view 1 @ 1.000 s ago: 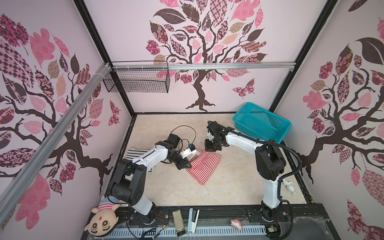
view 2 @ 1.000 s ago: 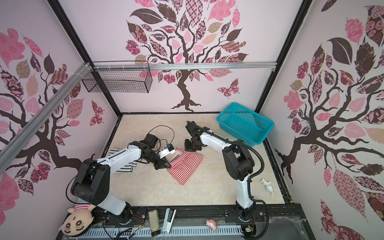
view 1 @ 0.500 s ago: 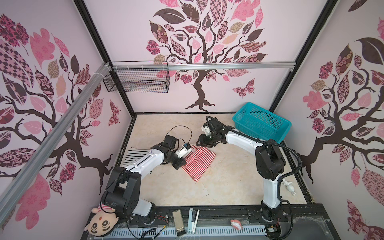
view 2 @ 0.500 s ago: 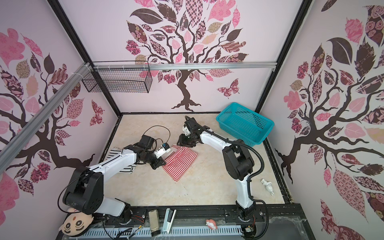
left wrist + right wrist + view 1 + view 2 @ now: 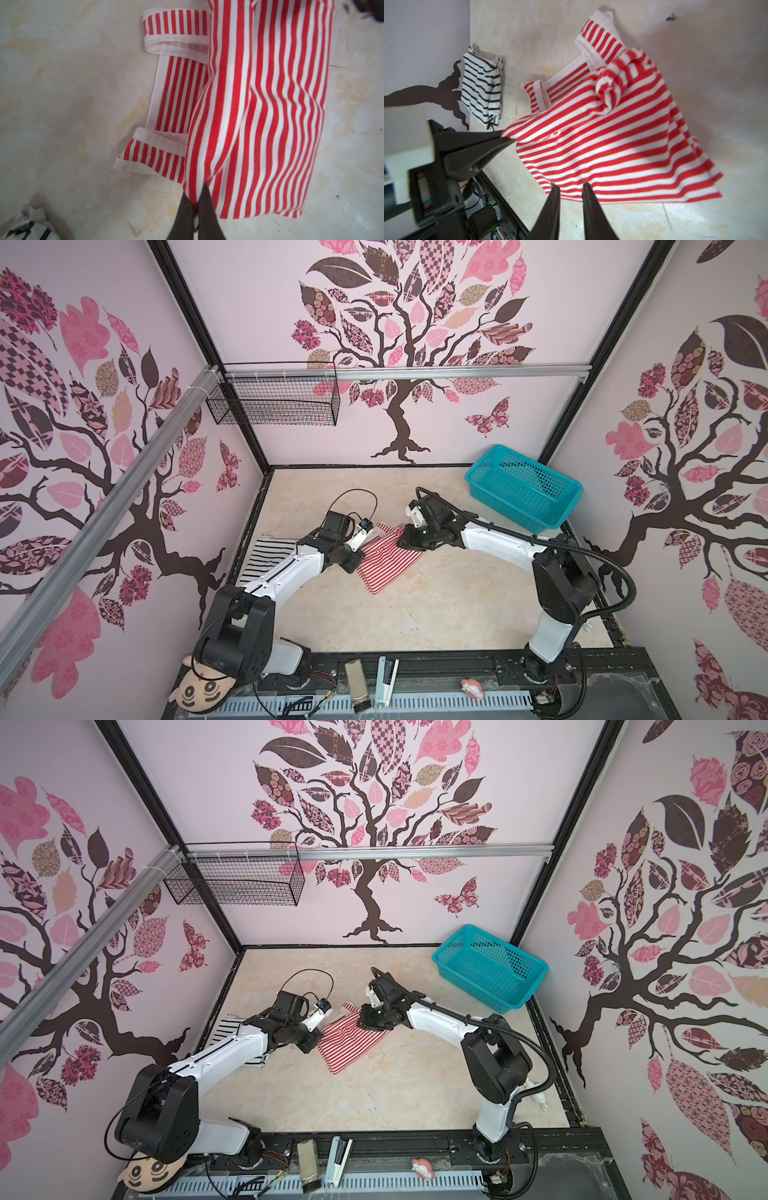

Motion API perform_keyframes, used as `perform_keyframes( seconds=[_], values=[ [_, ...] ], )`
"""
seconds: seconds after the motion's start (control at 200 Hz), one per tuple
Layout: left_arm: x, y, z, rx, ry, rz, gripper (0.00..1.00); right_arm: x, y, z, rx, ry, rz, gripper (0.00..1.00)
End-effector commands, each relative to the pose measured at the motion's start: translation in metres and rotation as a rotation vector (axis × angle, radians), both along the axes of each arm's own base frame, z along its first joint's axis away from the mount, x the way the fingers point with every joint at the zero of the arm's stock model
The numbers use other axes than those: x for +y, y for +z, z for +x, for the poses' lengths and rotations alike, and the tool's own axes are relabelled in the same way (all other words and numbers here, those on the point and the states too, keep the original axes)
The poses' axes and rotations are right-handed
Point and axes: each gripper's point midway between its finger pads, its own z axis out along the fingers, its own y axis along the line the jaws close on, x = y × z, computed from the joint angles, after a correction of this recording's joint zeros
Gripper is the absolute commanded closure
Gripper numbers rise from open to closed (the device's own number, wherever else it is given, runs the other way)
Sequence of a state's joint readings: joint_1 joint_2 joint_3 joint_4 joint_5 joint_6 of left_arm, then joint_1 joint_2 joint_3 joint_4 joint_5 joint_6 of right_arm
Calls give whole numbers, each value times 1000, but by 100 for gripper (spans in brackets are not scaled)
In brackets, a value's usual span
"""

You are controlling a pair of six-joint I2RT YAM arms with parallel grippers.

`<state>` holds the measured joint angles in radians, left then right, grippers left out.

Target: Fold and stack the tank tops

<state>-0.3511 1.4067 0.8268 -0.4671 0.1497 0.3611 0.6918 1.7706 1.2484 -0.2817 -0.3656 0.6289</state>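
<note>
The red-and-white tank top (image 5: pixel 388 562) (image 5: pixel 351 1042) lies folded over itself mid-table, straps toward the back. One corner is pinched up by my left gripper (image 5: pixel 196 199) (image 5: pixel 358 561), which is shut on it; that grip also shows in the right wrist view (image 5: pixel 506 138). My right gripper (image 5: pixel 570 187) (image 5: pixel 405 541) hovers at the opposite hem, its jaws a little apart with nothing between them. The black-and-white tank top (image 5: pixel 270 556) (image 5: pixel 481 91) lies folded by the left wall, partly hidden under my left arm.
A teal basket (image 5: pixel 523 489) stands at the back right. A wire basket (image 5: pixel 274 402) hangs on the back wall. A plush doll (image 5: pixel 199 689) and a stapler (image 5: pixel 386 680) sit on the front rail. A black cable loop (image 5: pixel 353 502) rises behind my left wrist.
The red-and-white top has shifted left with my left gripper. My right gripper swung toward the back and came down again at the top's edge; its jaws now stand apart.
</note>
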Motion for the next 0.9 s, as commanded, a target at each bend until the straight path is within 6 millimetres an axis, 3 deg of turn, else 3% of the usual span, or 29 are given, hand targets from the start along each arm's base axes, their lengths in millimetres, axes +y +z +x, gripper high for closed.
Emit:
perform_keyframes(
  seconds=[0.0,0.22,0.43,0.65,0.69,0.735,0.875,0.895],
  values=[
    [14,-5,11,-44,81,44,100,4,5,-3,-23,-21,6,82],
    [29,-10,29,-64,174,113,100,18,-22,10,24,-18,-36,85],
    [43,-13,44,-92,256,180,100,42,-39,41,28,-8,-77,85],
    [68,-2,58,-204,367,264,54,61,-65,75,63,-23,-153,85],
    [72,1,60,-223,386,272,39,66,-65,82,58,-24,-154,86],
    [76,3,62,-236,403,272,31,72,-65,88,54,-19,-142,86],
    [74,10,63,-239,397,227,28,95,-64,105,53,-9,-94,85],
    [73,11,63,-238,387,216,28,97,-57,108,47,-8,-85,85]
  ],
)
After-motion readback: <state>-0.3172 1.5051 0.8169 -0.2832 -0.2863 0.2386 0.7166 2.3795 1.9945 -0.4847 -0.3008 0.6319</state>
